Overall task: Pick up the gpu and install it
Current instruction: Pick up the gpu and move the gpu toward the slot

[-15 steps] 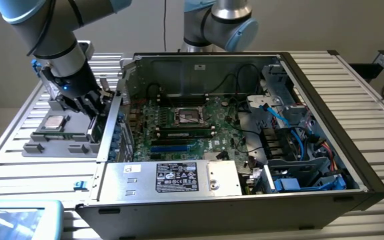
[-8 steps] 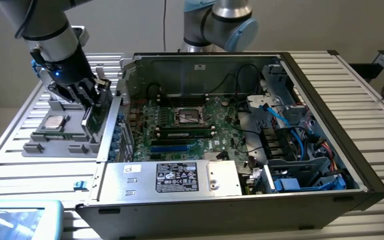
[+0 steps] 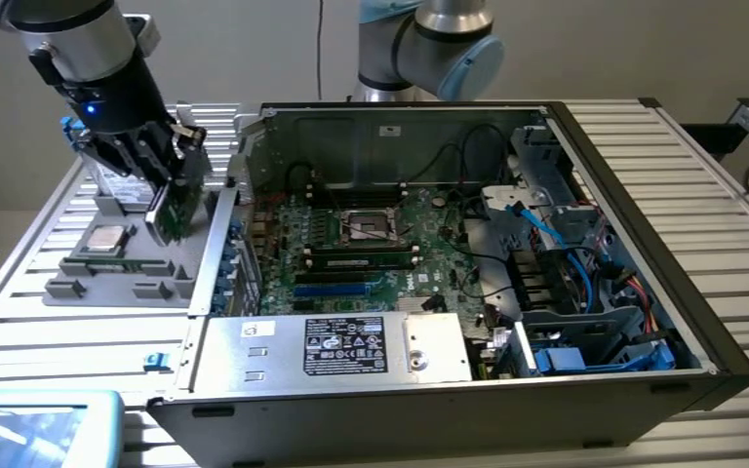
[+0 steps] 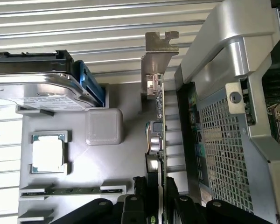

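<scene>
Claw (image 3: 164,175) grips the gpu (image 3: 171,216); it hangs above the tray (image 3: 101,285).

The arm (image 3: 78,39) is made of silver-grey cylindrical segments with a pale blue joint cap (image 3: 388,8). Its wrist housing is black with a small blue light (image 3: 89,97). The end effector (image 3: 173,175) has black, linked fingers (image 4: 130,210).

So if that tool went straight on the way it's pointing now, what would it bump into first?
Likely the grey tray beneath it; the gpu clamped in the tool would touch it first, though depth is hard to judge.
</scene>
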`<state>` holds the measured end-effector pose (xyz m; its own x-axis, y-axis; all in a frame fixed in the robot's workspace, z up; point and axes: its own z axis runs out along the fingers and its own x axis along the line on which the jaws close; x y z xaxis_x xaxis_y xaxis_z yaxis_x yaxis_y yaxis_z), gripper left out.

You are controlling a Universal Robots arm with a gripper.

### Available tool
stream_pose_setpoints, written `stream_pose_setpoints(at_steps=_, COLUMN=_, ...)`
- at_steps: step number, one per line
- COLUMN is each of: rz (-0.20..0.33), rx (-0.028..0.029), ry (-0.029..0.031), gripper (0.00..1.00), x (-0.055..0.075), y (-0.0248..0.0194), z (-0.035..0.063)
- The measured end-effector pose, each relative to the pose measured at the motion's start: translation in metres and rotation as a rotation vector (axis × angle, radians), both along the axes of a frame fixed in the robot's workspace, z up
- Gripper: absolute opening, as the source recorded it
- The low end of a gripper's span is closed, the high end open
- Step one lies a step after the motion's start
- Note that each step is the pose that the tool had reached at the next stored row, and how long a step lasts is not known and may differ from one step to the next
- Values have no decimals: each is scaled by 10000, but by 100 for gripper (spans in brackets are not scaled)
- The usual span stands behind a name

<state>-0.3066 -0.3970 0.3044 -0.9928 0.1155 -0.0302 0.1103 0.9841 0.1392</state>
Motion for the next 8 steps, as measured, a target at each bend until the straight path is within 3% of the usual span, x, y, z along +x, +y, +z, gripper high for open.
stream_pose_setpoints(at_steps=8, rz=-1, rx=0, ry=0, gripper=28, x=-12, y=-2, z=364)
